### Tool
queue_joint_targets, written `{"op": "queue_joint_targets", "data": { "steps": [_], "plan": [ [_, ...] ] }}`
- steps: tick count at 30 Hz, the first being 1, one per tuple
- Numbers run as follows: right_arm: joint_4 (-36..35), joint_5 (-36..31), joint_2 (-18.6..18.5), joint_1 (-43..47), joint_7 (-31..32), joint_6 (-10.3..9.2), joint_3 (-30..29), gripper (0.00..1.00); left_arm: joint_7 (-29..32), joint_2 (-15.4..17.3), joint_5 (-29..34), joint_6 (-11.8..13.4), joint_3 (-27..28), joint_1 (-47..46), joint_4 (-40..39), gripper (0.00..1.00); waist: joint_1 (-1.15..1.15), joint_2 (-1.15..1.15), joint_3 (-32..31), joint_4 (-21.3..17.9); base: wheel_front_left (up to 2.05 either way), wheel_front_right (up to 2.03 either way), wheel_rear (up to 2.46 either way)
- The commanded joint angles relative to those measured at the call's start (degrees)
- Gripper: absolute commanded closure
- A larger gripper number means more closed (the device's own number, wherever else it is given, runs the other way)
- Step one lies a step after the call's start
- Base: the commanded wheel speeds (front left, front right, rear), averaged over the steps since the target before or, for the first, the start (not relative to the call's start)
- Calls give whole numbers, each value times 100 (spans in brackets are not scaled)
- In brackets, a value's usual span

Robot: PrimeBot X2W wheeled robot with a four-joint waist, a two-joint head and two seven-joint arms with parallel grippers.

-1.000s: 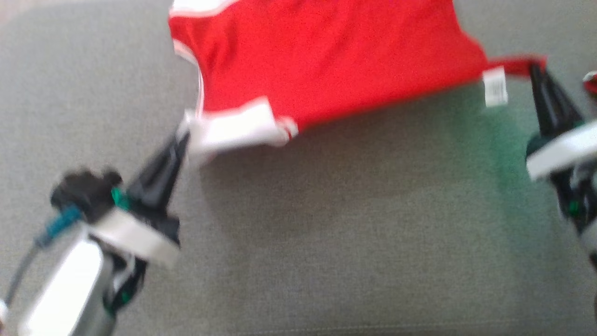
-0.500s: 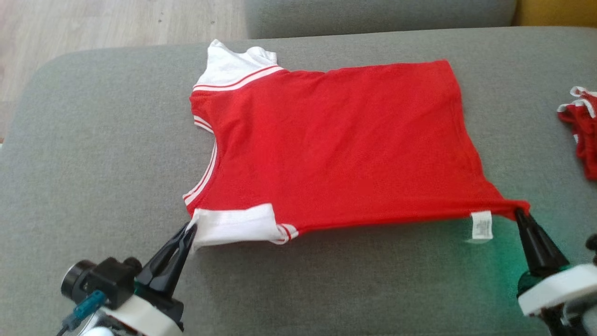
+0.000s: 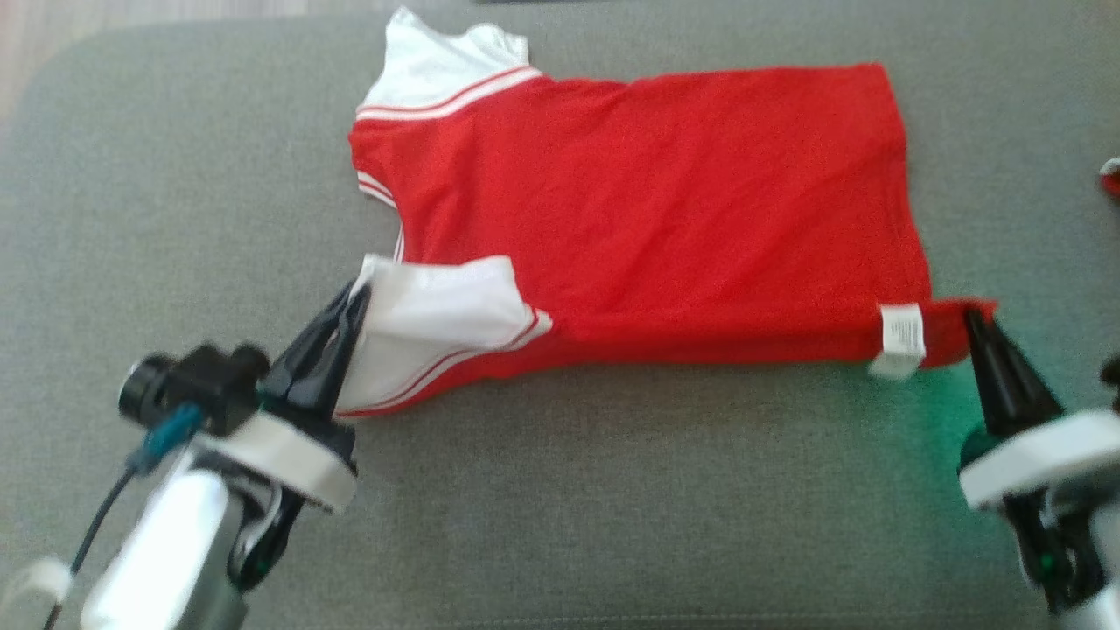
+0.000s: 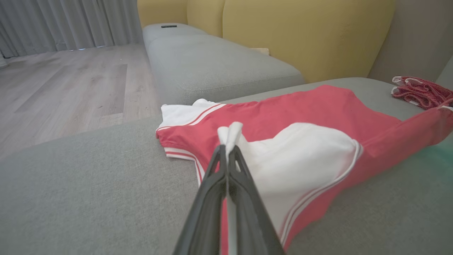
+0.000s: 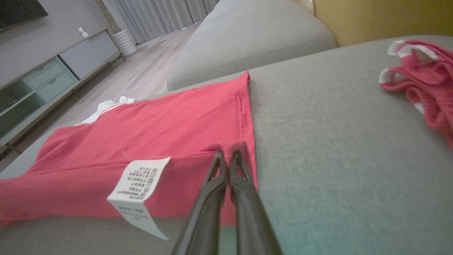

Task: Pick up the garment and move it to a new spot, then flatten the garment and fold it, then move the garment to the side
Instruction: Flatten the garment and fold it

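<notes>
- The red garment [image 3: 665,219] is spread across the grey sofa cushion [image 3: 612,490]. Its body lies flat, and the near edge is raised at both corners.
- The left gripper [image 3: 357,293] has its fingers pressed together on the white sleeve [image 3: 437,315]. The left wrist view catches a tuft of white cloth poking past the tips.
- The right gripper [image 3: 969,317] is clamped on the red hem corner. Its tips are buried in the fabric, so how much cloth sits between them is hard to tell.
- The lifted sleeve hides the cushion beneath it.
- The head view is soft with blur, and both forearms run off its bottom edge.
- There, the care label [image 3: 901,337] is a plain white tab. The right wrist view brings out rows of print, too small to read.
- The crumpled red-and-white bundle [image 5: 421,85] is a sliver at the head view's right edge. The right wrist view shows more of it, well apart from the garment.
- The left wrist view takes in the yellow backrest [image 4: 304,35] and the wooden floor [image 4: 70,81]. The right wrist view takes in a low cabinet [image 5: 42,81].
</notes>
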Motion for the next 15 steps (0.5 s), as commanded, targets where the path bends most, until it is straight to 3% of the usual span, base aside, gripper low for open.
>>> {"op": "queue_joint_targets", "data": {
  "steps": [1,15],
  "plan": [
    [-111,-86,-97,-258,33,39,49,100,-30,140,0,9,173,-367,-7,100,0,0,167,1,0,0,0],
    [766,-466,-183,-1564,44,39,523,100,-30,242,274,9,-116,-1561,675,100,0,0,668,-107,0,0,0]
  ]
}}
